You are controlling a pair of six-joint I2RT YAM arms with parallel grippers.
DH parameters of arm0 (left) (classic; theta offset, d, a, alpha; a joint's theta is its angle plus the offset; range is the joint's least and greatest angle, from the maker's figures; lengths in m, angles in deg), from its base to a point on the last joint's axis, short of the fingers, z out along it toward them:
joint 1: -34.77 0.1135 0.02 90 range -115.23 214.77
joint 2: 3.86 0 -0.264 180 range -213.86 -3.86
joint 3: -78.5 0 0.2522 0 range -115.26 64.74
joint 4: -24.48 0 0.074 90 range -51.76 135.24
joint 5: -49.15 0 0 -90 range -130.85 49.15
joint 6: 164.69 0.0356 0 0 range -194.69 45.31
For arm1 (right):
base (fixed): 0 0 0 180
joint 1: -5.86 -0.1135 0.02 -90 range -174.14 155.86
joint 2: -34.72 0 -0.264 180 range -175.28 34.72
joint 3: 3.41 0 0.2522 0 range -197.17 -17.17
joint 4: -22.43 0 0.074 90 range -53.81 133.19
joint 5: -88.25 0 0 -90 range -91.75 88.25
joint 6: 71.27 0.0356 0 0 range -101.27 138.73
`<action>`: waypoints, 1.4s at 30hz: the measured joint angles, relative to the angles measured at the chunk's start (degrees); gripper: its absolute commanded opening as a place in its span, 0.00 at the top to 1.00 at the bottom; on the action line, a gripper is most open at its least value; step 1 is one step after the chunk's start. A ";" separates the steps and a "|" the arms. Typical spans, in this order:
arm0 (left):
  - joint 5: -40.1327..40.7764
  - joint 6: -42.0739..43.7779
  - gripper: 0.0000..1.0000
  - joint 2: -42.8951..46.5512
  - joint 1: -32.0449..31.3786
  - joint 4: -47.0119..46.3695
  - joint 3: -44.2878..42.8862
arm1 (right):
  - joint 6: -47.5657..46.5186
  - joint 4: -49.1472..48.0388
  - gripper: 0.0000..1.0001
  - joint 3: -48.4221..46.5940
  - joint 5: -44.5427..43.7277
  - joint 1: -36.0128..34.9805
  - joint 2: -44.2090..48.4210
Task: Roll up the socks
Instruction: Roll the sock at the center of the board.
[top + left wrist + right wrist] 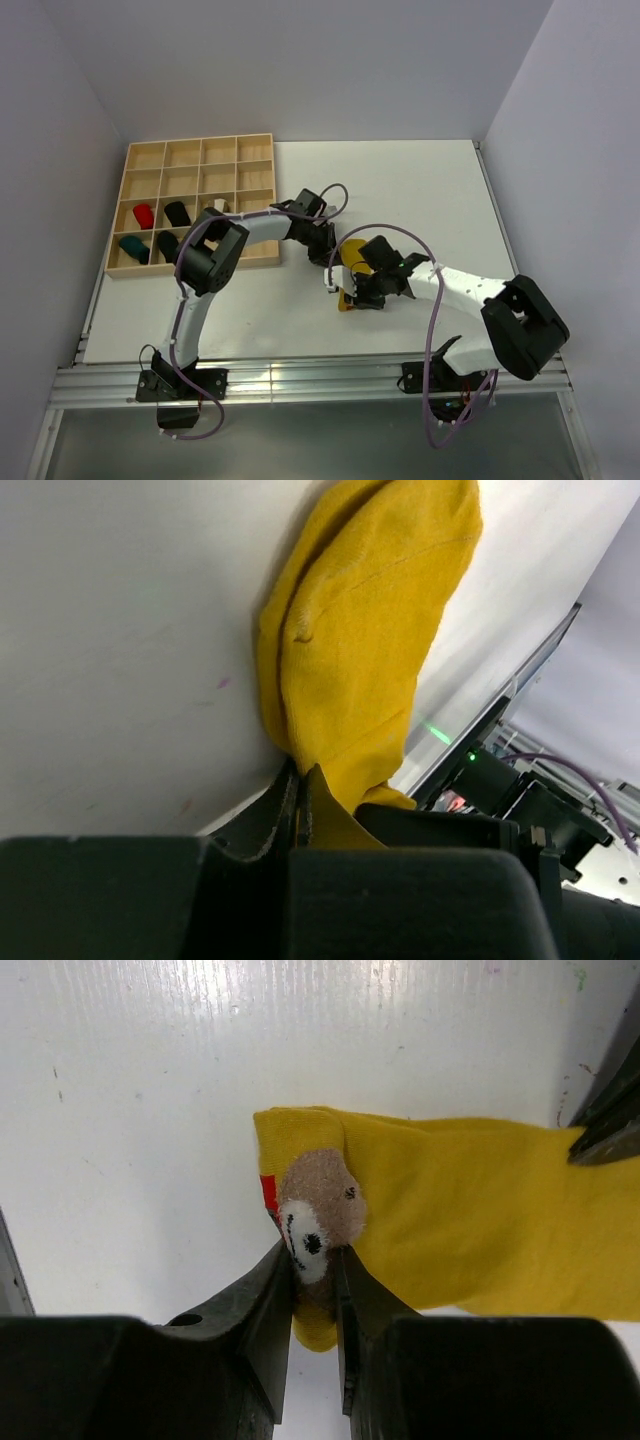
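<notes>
Some rolled socks (pixel 143 215) already sit in the wooden tray (pixel 190 150) at the upper left of the top view. The yellow sock (pixel 352 255) lies flat in the middle, not rolled yet. The left pincer (pixel 300 785) is closed on the sock's side edge. The right pincer (pixel 315 1260) pinches one end, by a little bear face (pixel 315 1215). The counter (pixel 420 190) is white and plain, with pale walls around it.

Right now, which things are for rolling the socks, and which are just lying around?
For the job:
- yellow sock, pinched by the left pincer and the right pincer
- rolled socks in the wooden tray

Just there:
- purple cables
- metal rail along the table's near edge
</notes>
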 measured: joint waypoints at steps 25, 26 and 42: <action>6.64 -4.09 1.00 8.57 3.37 -10.86 13.51 | -7.65 33.27 0.80 -33.16 17.40 12.59 -33.66; 6.93 -4.24 1.00 8.96 3.37 -11.85 14.32 | -7.67 34.36 0.80 -34.16 17.66 12.68 -34.71; 13.81 -9.53 0.93 17.31 2.93 -32.24 31.63 | -8.11 49.22 0.78 -49.03 19.58 13.14 -47.71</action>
